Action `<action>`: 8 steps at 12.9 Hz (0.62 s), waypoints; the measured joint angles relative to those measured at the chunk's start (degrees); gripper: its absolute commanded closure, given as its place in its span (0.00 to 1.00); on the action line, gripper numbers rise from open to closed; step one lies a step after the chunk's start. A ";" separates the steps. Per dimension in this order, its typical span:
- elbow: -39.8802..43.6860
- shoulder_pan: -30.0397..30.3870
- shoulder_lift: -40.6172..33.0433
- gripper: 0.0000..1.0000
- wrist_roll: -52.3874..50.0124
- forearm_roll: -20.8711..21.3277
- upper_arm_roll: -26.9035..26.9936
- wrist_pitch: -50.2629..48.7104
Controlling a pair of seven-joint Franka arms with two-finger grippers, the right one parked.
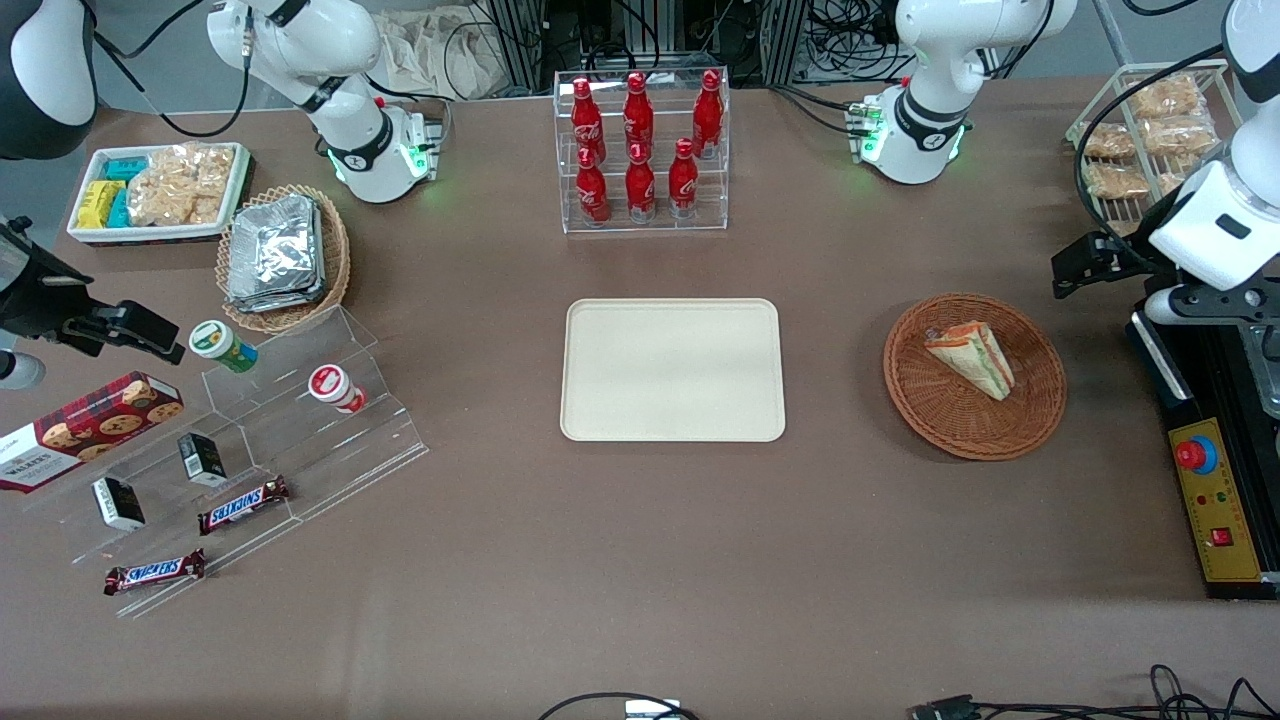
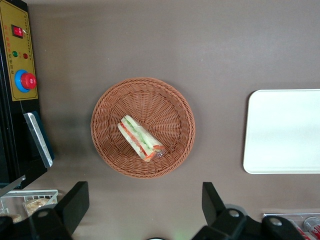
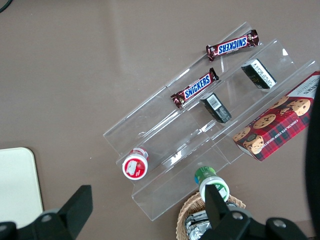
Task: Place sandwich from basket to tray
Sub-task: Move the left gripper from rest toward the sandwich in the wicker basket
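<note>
The sandwich (image 1: pixel 972 358) (image 2: pixel 140 139), a pale wedge with green, orange and red layers, lies on its side in the round brown wicker basket (image 1: pixel 975 425) (image 2: pixel 170 100). The flat cream tray (image 1: pixel 672 370) (image 2: pixel 285 132) sits bare at the table's middle, beside the basket and toward the parked arm's end. My gripper (image 1: pixel 1090 265) (image 2: pixel 144 202) hangs high above the table, a little farther from the front camera than the basket and toward the working arm's end. Its black fingers (image 2: pixel 75 200) are spread wide open with nothing between them.
A black and yellow control box with a red button (image 1: pixel 1215 500) (image 2: pixel 20 60) lines the table edge beside the basket. A wire rack of snack packets (image 1: pixel 1145 140) stands farther back. A clear rack of red bottles (image 1: pixel 641 150) stands farther from the camera than the tray.
</note>
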 measured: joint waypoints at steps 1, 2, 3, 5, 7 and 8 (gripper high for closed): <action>0.05 0.00 0.00 0.00 0.00 -0.01 0.00 -0.16; 0.07 0.00 0.00 0.00 0.00 -0.01 0.00 -0.44; 0.07 0.00 0.00 0.00 0.00 -0.01 0.00 -0.52; 0.32 0.01 0.06 0.00 0.00 -0.01 0.06 -0.52; 0.35 0.03 0.36 0.00 0.00 -0.01 0.17 -0.54; 0.01 0.05 0.67 0.00 -0.15 0.01 0.27 -0.52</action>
